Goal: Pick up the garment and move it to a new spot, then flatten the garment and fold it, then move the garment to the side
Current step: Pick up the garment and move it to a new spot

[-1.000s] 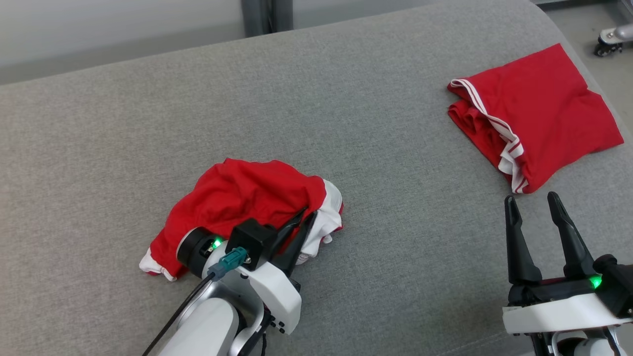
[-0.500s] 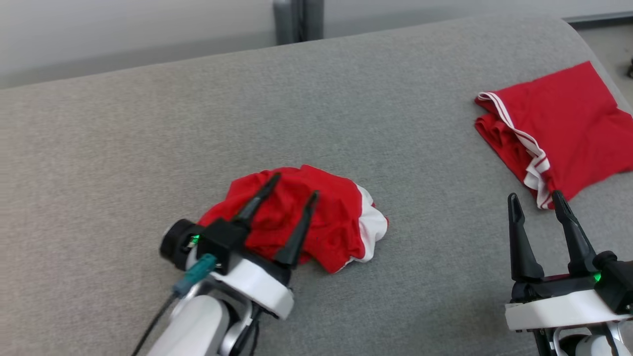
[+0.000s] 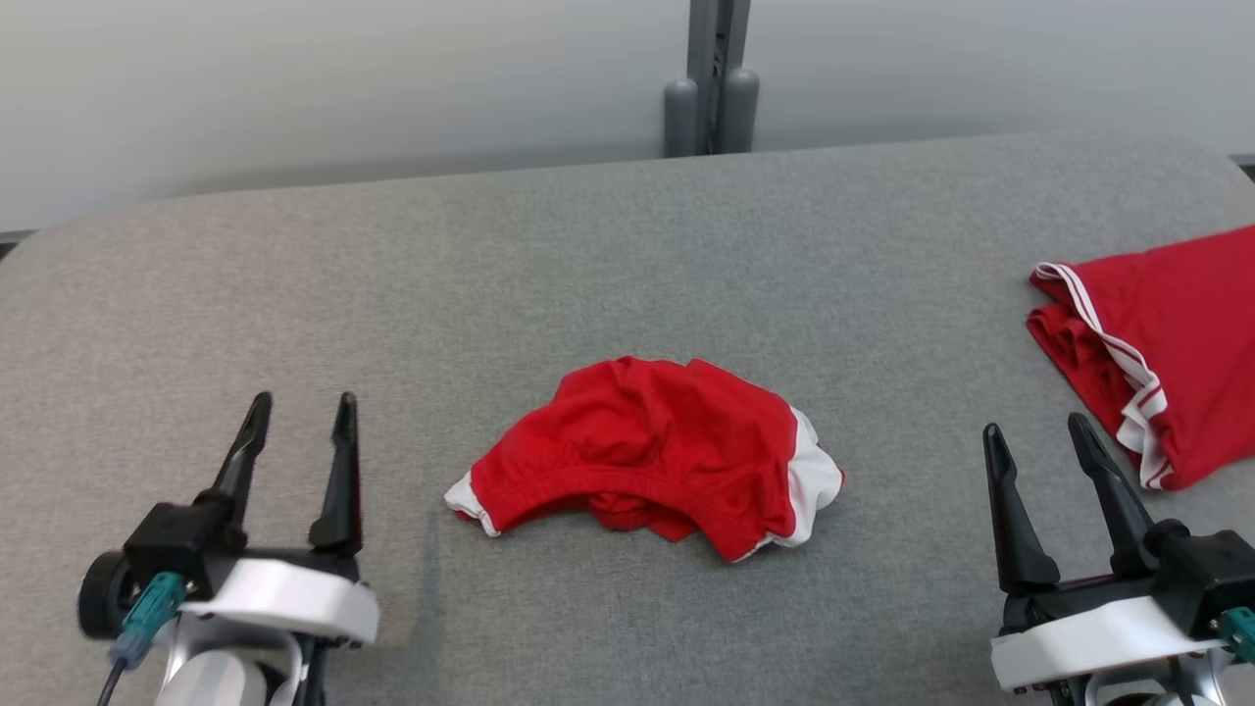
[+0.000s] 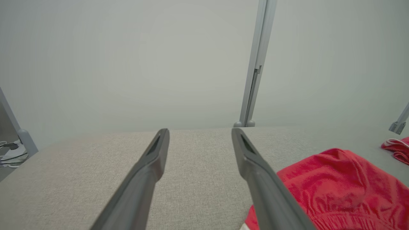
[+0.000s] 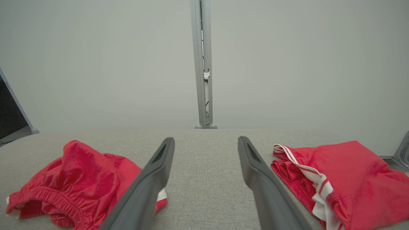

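I see the grey padded surface (image 3: 392,275) bare along its left and far edges, open to any approach. The crumpled red garment (image 3: 647,441) lies in the middle. A folded red garment (image 3: 1177,333) takes up the right edge, with a clear lane between them.

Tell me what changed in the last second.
The left end effector opened, let go of the garment and drew back toward the robot. It now sits at the lower left of the head view, clear of it. The head camera also turned, which shifted the whole picture. The right end effector stayed open and empty, and the folded garment stayed at the right.
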Tool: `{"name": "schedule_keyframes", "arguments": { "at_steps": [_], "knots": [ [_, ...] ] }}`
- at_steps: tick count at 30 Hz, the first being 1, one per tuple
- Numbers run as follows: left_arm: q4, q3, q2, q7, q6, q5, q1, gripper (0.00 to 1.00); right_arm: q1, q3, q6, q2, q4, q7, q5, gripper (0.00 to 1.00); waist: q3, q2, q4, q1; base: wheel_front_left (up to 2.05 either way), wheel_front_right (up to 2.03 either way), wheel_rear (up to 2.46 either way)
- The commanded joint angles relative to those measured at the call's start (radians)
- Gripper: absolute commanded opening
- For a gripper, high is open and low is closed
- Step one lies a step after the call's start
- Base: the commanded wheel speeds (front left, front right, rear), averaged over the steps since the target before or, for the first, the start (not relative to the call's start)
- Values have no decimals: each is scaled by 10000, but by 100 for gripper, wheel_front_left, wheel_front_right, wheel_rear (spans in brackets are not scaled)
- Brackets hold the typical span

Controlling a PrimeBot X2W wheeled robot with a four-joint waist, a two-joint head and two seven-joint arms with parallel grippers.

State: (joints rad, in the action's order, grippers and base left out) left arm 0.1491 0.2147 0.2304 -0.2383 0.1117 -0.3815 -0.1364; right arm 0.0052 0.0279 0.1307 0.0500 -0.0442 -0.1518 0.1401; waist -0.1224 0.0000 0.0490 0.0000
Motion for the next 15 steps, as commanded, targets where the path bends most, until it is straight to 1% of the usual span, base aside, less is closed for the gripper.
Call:
{"name": "schedule_keyframes", "arguments": {
  "at_steps": [1,6,15],
  "knots": [
    [-64,-135,177,-58,84,-56,278,100,118,-25,1,64,19,65,-54,100,279,0,-230,0,0,0,0],
    [-495,-224,458,52,163,-96,990,100,366,43,1,117,53,178,-19,100,583,0,-325,0,0,0,0],
    [-1368,49,592,383,252,-9,1940,100,930,-8,1,148,72,400,0,100,1132,0,-260,0,0,0,0]
  ]
}}
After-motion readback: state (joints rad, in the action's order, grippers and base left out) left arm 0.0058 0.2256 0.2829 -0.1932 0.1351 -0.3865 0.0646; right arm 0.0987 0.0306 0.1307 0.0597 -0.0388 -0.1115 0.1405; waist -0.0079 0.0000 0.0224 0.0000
